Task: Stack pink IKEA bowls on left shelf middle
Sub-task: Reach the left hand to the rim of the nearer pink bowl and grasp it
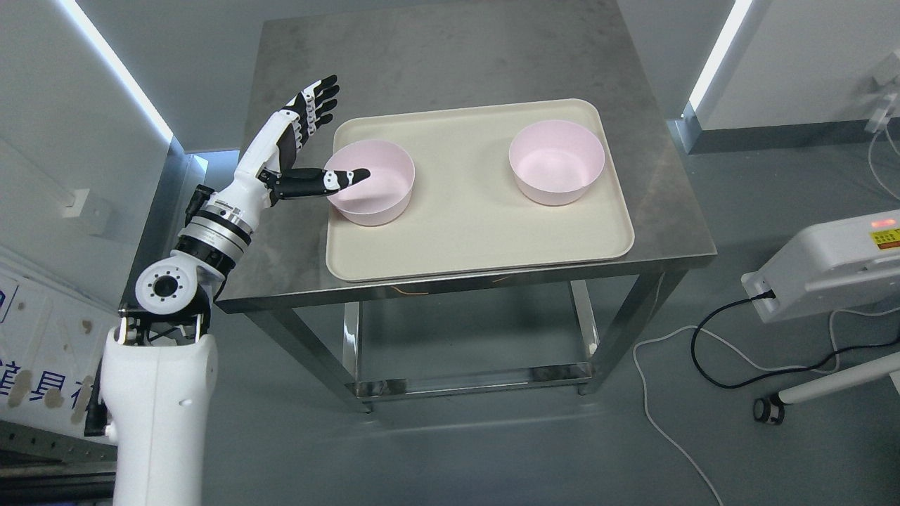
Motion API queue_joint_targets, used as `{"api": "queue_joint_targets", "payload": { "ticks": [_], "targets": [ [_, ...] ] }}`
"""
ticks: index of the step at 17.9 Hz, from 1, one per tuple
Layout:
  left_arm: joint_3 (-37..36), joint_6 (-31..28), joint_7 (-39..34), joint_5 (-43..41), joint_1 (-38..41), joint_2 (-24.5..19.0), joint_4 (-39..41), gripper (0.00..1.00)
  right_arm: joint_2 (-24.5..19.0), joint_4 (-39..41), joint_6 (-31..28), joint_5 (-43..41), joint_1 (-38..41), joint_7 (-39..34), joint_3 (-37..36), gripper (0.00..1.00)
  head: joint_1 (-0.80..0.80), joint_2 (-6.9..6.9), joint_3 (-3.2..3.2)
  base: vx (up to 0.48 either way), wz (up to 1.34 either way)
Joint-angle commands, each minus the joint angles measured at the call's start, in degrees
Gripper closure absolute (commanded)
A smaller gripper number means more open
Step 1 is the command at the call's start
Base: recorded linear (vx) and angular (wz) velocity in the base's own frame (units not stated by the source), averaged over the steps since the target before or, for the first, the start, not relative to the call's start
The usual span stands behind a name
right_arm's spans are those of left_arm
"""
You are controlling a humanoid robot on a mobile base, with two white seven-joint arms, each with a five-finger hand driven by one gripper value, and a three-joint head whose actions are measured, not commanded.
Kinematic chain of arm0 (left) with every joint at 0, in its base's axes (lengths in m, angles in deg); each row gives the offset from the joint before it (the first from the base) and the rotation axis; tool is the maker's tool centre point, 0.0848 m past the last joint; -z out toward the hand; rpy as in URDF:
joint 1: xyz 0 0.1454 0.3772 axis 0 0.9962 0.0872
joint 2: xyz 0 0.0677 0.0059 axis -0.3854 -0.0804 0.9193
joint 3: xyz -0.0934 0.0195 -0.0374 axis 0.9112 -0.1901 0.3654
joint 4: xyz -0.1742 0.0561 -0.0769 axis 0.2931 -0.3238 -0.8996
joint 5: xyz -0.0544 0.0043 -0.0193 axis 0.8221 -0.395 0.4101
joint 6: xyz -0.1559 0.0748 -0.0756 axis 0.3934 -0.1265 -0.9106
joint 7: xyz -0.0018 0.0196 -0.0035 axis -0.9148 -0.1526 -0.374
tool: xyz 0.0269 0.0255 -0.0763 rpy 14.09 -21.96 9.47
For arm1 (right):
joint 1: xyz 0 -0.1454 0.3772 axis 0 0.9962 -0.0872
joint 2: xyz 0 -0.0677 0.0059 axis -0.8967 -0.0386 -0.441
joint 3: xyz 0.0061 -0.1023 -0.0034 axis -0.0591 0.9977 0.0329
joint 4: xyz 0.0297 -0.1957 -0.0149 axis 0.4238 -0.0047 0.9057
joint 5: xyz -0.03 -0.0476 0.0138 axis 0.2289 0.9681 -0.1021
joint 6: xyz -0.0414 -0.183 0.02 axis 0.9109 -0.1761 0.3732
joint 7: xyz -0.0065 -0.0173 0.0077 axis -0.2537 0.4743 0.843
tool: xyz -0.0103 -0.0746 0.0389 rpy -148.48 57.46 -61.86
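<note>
Two pink bowls stand upright on a beige tray: one bowl at the tray's left, the other bowl at its right. My left hand hovers at the left bowl's left rim, fingers spread and pointing away, thumb stretched out over the bowl's opening. The hand is open and holds nothing. My right arm does not show.
The tray lies on a steel table with a lower shelf. White equipment with black and white cables stands on the floor at the right. A wall and a light strip run along the left.
</note>
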Motion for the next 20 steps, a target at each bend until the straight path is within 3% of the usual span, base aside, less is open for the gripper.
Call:
{"api": "queue_joint_targets", "payload": {
  "ticks": [1, 5, 12, 15, 20],
  "targets": [
    [-5.31, -2.01, 0.89, -5.72, -4.43, -6.8, -8.75, 0.08, 1.0, 0.0, 0.04, 0.0, 0.0, -0.02, 0.0, 0.0, 0.0, 0.0, 0.0, 0.0, 0.0],
    [-5.66, -2.1, 1.07, -5.81, -6.71, -4.6, -10.33, 0.25, 1.0, 0.0, 0.04, 0.0, 0.0, -0.02, 0.0, 0.0, 0.0, 0.0, 0.0, 0.0, 0.0],
    [-14.97, -1.75, 1.51, -13.17, -11.54, -2.84, -15.33, 0.32, 1.0, 0.0, 0.04, 0.0, 0.0, -0.02, 0.0, 0.0, 0.0, 0.0, 0.0, 0.0, 0.0],
    [-14.63, -1.4, 2.91, -15.47, -12.43, -2.22, -16.31, 0.47, 1.0, 0.0, 0.04, 0.0, 0.0, -0.02, 0.0, 0.0, 0.0, 0.0, 0.0, 0.0, 0.0],
    [-14.98, 0.09, 3.53, -17.14, -11.99, -2.22, -16.31, 0.57, 1.0, 0.0, 0.04, 0.0, 0.0, -0.02, 0.0, 0.0, 0.0, 0.0, 0.0, 0.0, 0.0]
  ]
}}
